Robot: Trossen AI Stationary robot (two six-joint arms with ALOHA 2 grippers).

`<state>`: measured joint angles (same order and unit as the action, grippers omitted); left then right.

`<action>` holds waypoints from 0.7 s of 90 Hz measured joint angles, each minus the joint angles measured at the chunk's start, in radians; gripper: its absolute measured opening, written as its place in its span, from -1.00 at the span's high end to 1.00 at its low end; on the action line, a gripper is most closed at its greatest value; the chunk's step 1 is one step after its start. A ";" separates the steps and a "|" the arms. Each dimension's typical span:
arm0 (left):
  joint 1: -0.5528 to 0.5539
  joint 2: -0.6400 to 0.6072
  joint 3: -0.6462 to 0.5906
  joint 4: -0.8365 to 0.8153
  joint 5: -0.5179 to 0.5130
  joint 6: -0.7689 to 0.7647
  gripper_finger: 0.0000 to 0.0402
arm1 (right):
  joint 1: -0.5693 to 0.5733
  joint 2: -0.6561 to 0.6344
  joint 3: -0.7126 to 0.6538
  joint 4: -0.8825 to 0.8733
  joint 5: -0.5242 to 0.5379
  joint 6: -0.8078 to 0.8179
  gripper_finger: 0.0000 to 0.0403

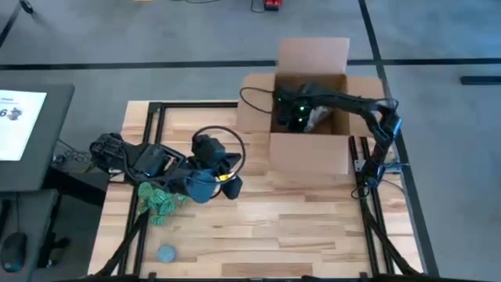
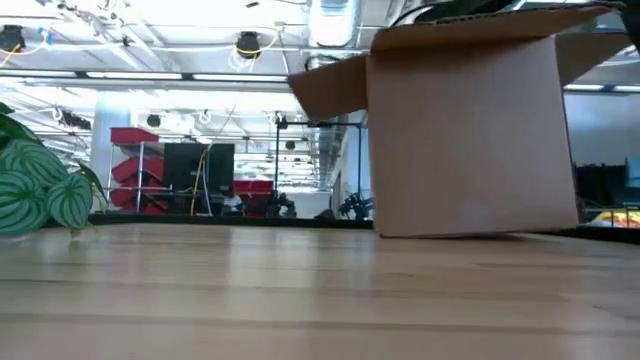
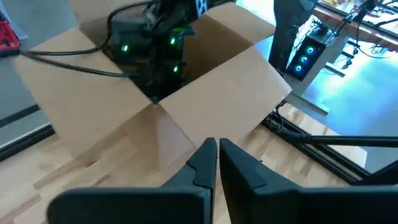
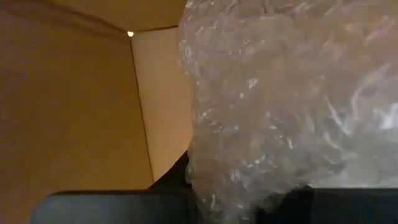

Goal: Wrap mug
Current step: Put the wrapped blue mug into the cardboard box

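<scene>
Industrial lab hall: exposed ceiling ducts (image 2: 330,22), red racks (image 2: 135,170), monitor (image 1: 19,125) beside wooden bench (image 1: 258,227).

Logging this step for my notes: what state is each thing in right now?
Cardboard box: upright, flaps open.
Bubble wrap: crumpled, inside the box.
Left pincer: shut, empty, outside the box.
Right pincer: down inside the box.
Mug: not in view.

Bubble wrap (image 4: 286,106) crowds the cardboard box (image 1: 310,133).

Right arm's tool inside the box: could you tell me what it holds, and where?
Bubble wrap fills its view inside the box; any hold is hidden.
</scene>
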<state>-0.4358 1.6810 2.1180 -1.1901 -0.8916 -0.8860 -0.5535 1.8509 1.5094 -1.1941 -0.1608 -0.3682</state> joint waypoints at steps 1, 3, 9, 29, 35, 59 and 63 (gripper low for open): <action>0.000 0.000 0.000 0.000 0.000 0.000 1.00 | 0.001 0.004 0.000 0.001 -0.001 0.000 0.84; 0.000 0.000 0.000 0.002 0.000 0.000 1.00 | 0.002 0.011 0.000 0.002 -0.002 -0.001 0.83; 0.000 0.000 0.000 0.011 0.000 0.000 1.00 | 0.004 0.031 0.001 0.001 -0.006 -0.004 0.82; 0.000 0.000 0.000 0.049 -0.001 0.026 1.00 | -0.005 0.050 0.000 -0.008 -0.063 0.004 0.69; 0.000 0.000 0.000 0.054 -0.001 0.026 1.00 | -0.006 0.050 0.000 -0.016 -0.089 0.003 0.55; 0.000 0.000 0.000 0.094 -0.001 0.030 1.00 | -0.014 0.025 -0.002 -0.061 -0.106 0.008 -0.18; 0.000 0.000 0.000 0.094 -0.001 0.030 1.00 | -0.013 0.010 -0.004 -0.082 -0.105 0.010 -0.24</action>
<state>-0.4358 1.6814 2.1178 -1.0959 -0.8928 -0.8558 -0.5669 1.8607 1.5058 -1.2760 -0.2662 -0.3584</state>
